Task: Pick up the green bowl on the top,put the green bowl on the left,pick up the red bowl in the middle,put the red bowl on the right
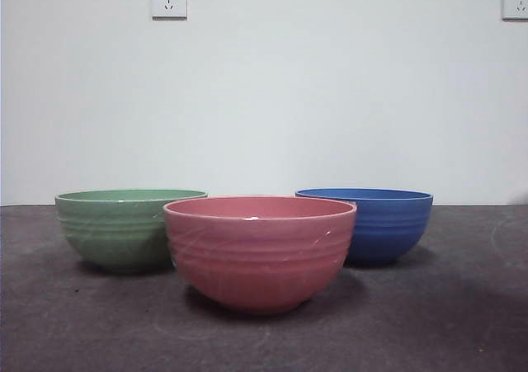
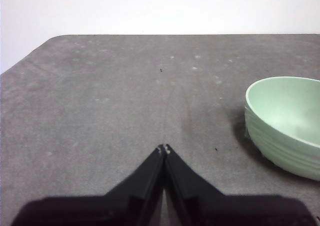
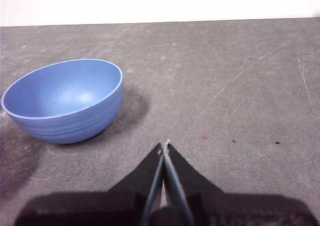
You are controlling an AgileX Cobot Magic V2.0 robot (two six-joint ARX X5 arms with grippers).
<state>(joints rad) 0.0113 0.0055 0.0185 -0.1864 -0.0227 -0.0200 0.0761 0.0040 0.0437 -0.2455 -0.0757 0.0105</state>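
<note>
red bowl [image 1: 260, 252] sits nearest, betw green bowl [image 1: 124, 228] & blue bowl [image 1: 379, 223]; w/ left gripper [image 2: 164, 148] & right gripper [image 3: 164, 145] both pinched closed, empty, red's right rim is best gripped, then carried clear over blue.

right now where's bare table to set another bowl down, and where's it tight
Bare mat lies outward of the green bowl, around the shut left gripper, and outward of the blue bowl, around the shut right gripper. It is crowded in the middle: from the front, the red bowl overlaps both neighbours, so gaps there cannot be judged.
</note>
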